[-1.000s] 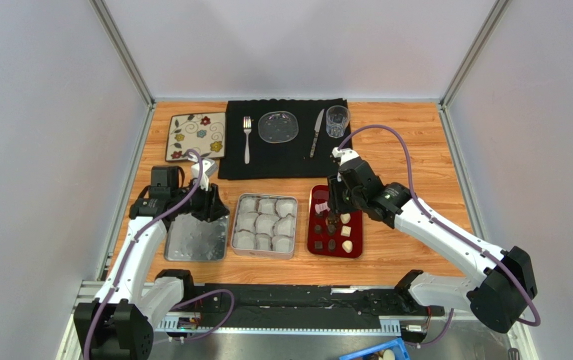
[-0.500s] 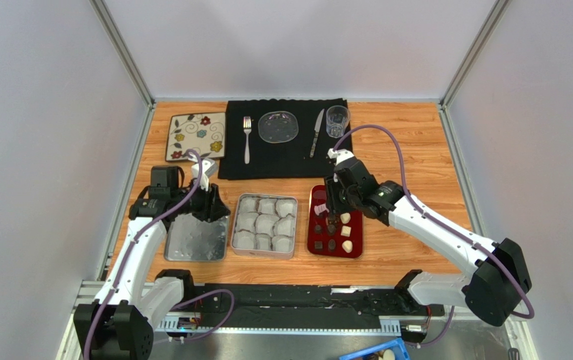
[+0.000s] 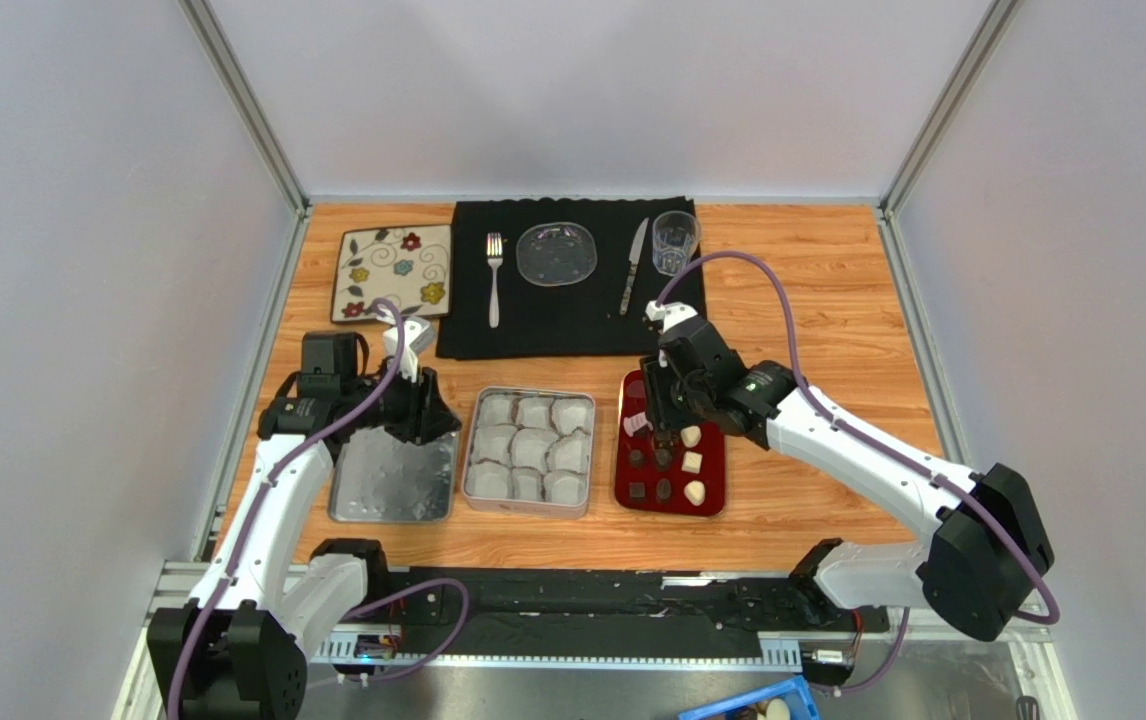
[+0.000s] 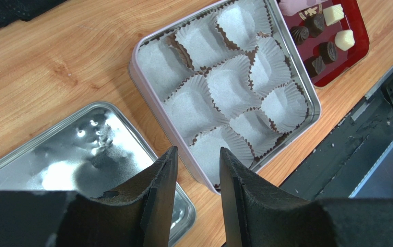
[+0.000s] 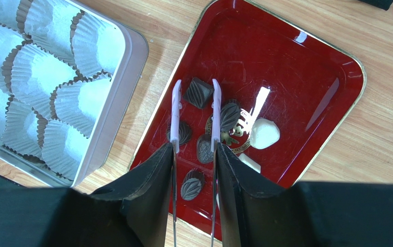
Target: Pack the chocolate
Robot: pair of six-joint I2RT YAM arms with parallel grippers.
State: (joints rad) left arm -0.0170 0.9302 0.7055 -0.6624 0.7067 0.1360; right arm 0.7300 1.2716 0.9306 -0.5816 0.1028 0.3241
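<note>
Over the last second the right arm's forearm and wrist swing toward the upper left of the top view, while its tip stays over the same spot on the red tray (image 3: 714, 495). The left arm does not move. In the right wrist view, the right gripper (image 5: 196, 92) now has the pale tips of the tongs it holds straddling one dark ridged chocolate (image 5: 198, 93) in the upper-middle of the frame. The gap is narrow, only a little wider than the piece. A sliver of tray shows on the left side; on the right I cannot tell whether tip and piece touch. The other chocolates (image 5: 264, 133), dark and cream, lie loose on the tray around it. The paper cups (image 5: 33, 72) in the tin (image 5: 131, 67) hold nothing. The left gripper (image 4: 197, 154) hangs with fingers moderately apart and empty, over the gap between the tin and the shiny lid (image 4: 54, 154). My read: packing has not started. The right arm is lined up for the first pick and only needs to close.
</note>
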